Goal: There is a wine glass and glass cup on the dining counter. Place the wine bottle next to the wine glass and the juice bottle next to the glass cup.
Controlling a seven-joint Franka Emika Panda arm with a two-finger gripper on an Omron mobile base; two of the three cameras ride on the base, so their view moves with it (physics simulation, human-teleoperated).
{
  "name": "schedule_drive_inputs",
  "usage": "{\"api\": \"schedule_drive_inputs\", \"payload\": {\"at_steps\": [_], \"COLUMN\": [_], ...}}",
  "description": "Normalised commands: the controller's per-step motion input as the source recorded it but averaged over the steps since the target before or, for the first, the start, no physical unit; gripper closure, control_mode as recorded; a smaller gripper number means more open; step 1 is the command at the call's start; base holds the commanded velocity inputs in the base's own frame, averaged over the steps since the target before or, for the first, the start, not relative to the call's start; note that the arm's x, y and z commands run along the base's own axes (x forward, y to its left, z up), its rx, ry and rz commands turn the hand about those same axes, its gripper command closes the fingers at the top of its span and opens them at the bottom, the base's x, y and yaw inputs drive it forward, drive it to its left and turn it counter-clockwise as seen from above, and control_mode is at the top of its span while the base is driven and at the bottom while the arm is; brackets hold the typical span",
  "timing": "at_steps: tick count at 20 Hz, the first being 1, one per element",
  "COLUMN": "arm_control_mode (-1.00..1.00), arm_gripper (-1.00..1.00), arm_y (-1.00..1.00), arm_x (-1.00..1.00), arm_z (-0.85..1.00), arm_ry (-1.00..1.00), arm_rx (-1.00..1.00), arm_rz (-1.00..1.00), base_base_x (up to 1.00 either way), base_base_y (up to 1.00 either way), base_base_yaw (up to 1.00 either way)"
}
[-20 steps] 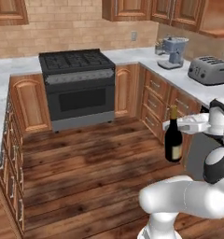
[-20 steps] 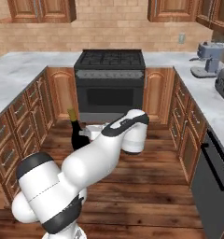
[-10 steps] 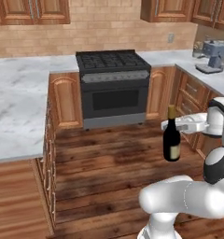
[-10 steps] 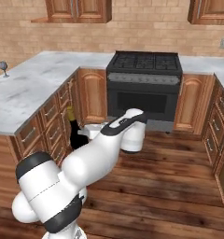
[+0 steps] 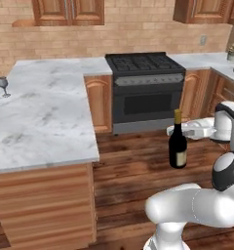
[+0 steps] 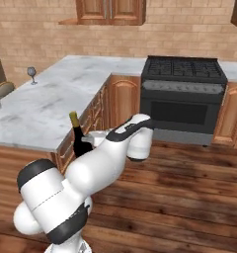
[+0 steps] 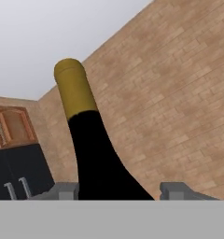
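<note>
The base has turned, bringing the dining counter (image 5: 41, 122) and wine glass (image 5: 3, 86) into view. The gripper (image 5: 180, 131) holds the bottle (image 5: 177, 141) upright, fingers clamped on its body, above the floor. Placement remains.

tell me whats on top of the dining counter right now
On the dining counter the wine glass stands near its far edge. The glass cup cannot be made out. The wine bottle is off it, held in the pincer.
</note>
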Motion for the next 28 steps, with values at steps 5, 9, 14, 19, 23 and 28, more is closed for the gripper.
{"api": "schedule_drive_inputs", "payload": {"at_steps": [5,9,14,19,23,28], "arm_control_mode": [1.0,1.0,1.0,1.0,1.0,1.0], "arm_gripper": [1.0,1.0,1.0,1.0,1.0,1.0], "arm_y": [0.0,0.0,0.0,0.0,0.0,0.0], "arm_x": [0.0,0.0,0.0,0.0,0.0,0.0], "arm_z": [0.0,0.0,0.0,0.0,0.0,0.0], "arm_ry": [0.0,0.0,0.0,0.0,0.0,0.0], "arm_rx": [0.0,0.0,0.0,0.0,0.0,0.0], "arm_rz": [0.0,0.0,0.0,0.0,0.0,0.0], "base_base_x": [0.17,0.15,0.2,0.21,0.22,0.24], "base_base_y": [0.94,0.94,0.94,0.94,0.94,0.94], "base_base_yaw": [0.0,0.0,0.0,0.0,0.0,0.0]}}
